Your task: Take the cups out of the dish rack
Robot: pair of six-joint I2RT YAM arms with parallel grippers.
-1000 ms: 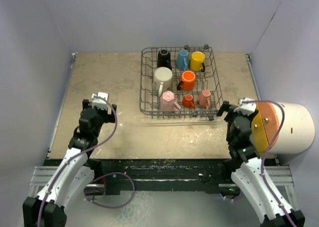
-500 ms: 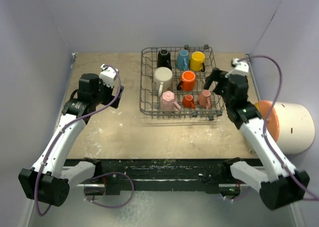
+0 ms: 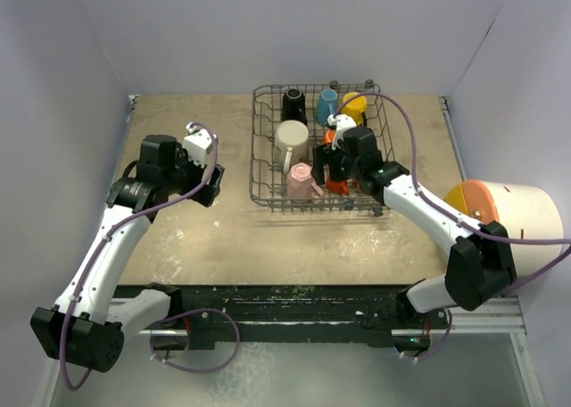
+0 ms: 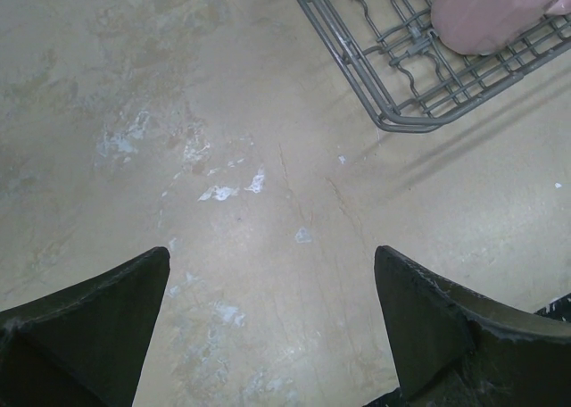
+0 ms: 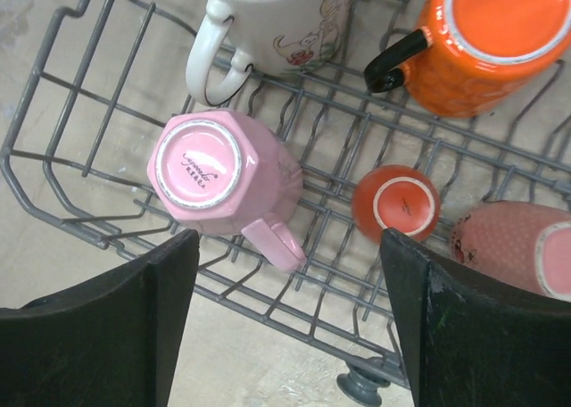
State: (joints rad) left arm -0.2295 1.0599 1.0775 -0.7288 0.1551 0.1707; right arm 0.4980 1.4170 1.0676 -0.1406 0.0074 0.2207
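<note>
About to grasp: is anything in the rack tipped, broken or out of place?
The speckled pink mug sits base-up in the dish rack; the plain pink mug and small orange cup beside it sit base-up. No breakage visible.

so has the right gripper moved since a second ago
Yes. The right gripper was outside the dish rack, off its near right corner; it has swung left over the rim and now hangs above the front row, beside the left pink cup.
</note>
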